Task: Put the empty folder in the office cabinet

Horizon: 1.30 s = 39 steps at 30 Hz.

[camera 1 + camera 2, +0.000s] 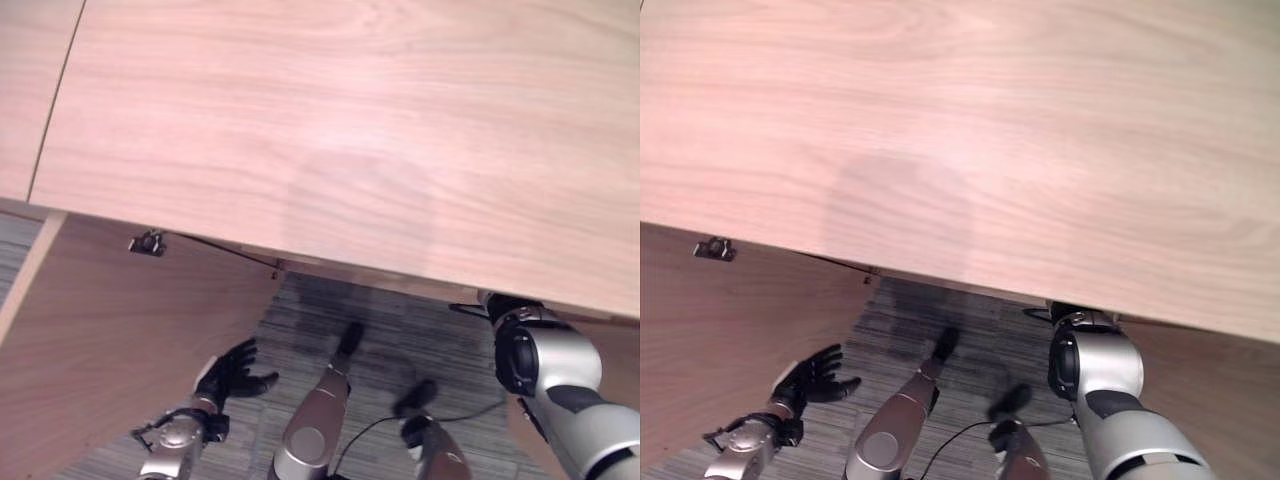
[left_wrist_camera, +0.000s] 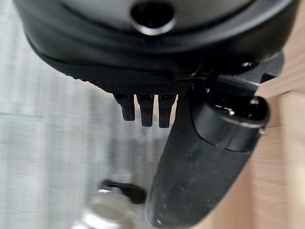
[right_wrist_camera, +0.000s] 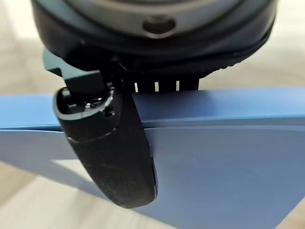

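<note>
A blue folder (image 3: 228, 162) shows close up in the right wrist view. My right hand (image 3: 114, 152) pinches it, with the thumb lying across its front face and the fingers behind its upper edge. In the eye views my right forearm (image 1: 545, 360) reaches in under the wooden cabinet top (image 1: 350, 130), which hides that hand and the folder. My left hand (image 1: 235, 375) hangs low at the left over the carpet, its fingers straight and spread, holding nothing.
The cabinet's wooden door (image 1: 100, 340) stands open at the left, with a metal hinge (image 1: 147, 242) near its upper edge. Grey striped carpet (image 1: 400, 320) lies below, between the door and my right arm.
</note>
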Tool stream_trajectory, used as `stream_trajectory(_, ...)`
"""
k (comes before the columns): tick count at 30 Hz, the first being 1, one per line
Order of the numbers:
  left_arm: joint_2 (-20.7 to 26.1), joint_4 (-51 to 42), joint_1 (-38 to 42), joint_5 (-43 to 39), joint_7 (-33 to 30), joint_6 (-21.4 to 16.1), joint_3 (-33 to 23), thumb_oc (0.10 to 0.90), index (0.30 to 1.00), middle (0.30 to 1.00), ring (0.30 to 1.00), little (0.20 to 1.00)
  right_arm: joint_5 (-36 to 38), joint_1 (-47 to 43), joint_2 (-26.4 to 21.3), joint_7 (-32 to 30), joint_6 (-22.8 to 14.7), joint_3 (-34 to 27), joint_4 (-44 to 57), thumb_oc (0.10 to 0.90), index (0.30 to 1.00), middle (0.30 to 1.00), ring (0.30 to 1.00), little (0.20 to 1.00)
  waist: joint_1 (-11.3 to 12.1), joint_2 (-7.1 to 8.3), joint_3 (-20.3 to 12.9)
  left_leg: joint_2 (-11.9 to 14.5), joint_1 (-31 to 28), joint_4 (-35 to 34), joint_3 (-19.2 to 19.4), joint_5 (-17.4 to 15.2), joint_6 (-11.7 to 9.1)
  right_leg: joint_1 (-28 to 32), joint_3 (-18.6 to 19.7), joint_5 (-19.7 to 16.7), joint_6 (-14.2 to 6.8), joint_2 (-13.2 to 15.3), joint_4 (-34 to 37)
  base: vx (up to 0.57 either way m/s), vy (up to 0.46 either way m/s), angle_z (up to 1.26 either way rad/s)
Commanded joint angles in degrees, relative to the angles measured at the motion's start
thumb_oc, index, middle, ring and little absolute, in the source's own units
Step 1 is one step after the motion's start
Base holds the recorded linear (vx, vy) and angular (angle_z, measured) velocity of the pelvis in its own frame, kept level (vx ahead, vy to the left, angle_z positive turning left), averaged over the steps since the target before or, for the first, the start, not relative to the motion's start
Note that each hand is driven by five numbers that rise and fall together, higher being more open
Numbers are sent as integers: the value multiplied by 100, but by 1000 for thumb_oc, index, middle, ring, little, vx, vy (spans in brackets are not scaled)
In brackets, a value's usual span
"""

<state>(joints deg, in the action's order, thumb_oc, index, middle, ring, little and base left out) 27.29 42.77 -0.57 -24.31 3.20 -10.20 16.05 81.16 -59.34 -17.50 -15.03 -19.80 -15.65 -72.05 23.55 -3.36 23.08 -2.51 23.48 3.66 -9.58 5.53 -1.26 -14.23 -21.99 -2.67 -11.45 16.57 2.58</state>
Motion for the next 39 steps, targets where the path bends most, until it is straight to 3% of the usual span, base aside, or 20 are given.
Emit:
stream_trajectory(1,156,103,-287,5,-11,-206,307,800,900,900,900,900,-306,-252,-1068,339,-283,399,735,400,300,300,300,300,206,-241,-305,440,-438,-391,-289,-517,-318,248,145,41,-80,-176,-298,88,-100,59)
stream_trajectory(5,22,101,-360,-59,76,-197,389,800,900,900,900,900,-270,-474,-1410,358,-274,535,649,400,300,300,300,300,113,-390,-345,458,-392,-379,-435,-533,-366,188,-49,234,-44,-211,-417,102,-121,20)
stream_trajectory(6,20,96,-361,-43,93,-190,420,800,900,900,900,900,-257,-510,-1460,364,-273,538,651,400,300,300,300,300,87,-399,-375,485,-417,-399,-461,-626,-378,222,-14,377,-60,-253,-417,158,-203,13)
stream_trajectory(7,21,49,-376,-21,122,-190,490,800,900,900,900,900,-224,-588,-1652,388,-247,559,574,400,300,300,300,300,38,-505,-368,494,-326,-371,-544,-631,-428,143,-83,550,-3,-296,-527,140,-180,14)
stream_trajectory(13,122,-100,-412,33,194,-220,587,800,900,900,900,900,-202,-787,-2043,381,-164,609,320,400,300,300,300,300,-10,-706,-347,452,-112,-320,-646,-629,-449,-230,-86,882,78,-305,-1009,20,-44,13)
stream_trajectory(19,220,-75,-379,-305,105,-285,267,800,900,900,900,900,-137,-949,-2381,363,-214,552,180,400,300,300,300,300,-57,-956,-237,318,500,187,-619,-753,-453,-1092,59,1324,133,-125,-1965,23,-14,12)
stream_trajectory(26,258,-261,-397,-457,124,-344,261,800,900,900,900,900,-70,-1156,-2581,352,-288,684,143,400,300,300,300,300,-76,-1031,-273,227,963,487,-627,-857,-460,-1755,200,1615,157,-11,-2621,33,-10,27)
stream_trajectory(27,269,-287,-398,-446,134,-346,296,800,900,900,900,900,-49,-1185,-2583,349,-292,704,135,502,453,453,453,453,-84,-1030,-274,223,985,497,-630,-868,-458,-1793,222,1644,164,-19,-2656,47,-20,54)
stream_trajectory(28,270,-315,-408,-450,142,-345,325,800,900,900,900,900,-10,-1221,-2580,349,-306,737,122,717,775,775,775,775,-86,-1037,-278,233,1001,494,-630,-878,-456,-1846,236,1676,170,-19,-2711,59,-24,24)
stream_trajectory(29,255,-344,-425,-453,143,-337,376,800,900,900,900,900,39,-1276,-2581,319,-333,773,82,800,900,900,900,900,-89,-1040,-281,241,1017,476,-630,-878,-451,-1896,255,1713,181,-31,-2754,46,-16,10)
stream_trajectory(33,249,-448,-435,-461,130,-341,468,800,900,900,900,900,97,-1346,-2556,232,-344,814,-19,800,900,900,900,900,-102,-1031,-276,263,961,398,-645,-875,-443,-1927,280,1770,196,-74,-2791,36,-21,-2)
stream_trajectory(39,256,-19,-290,-315,-65,-367,568,800,900,900,900,900,-134,-1662,-2608,-262,-237,975,-609,800,900,900,900,900,-203,-875,-277,296,810,320,-681,-892,-451,-1851,290,1821,244,-137,-2809,21,-20,-2)
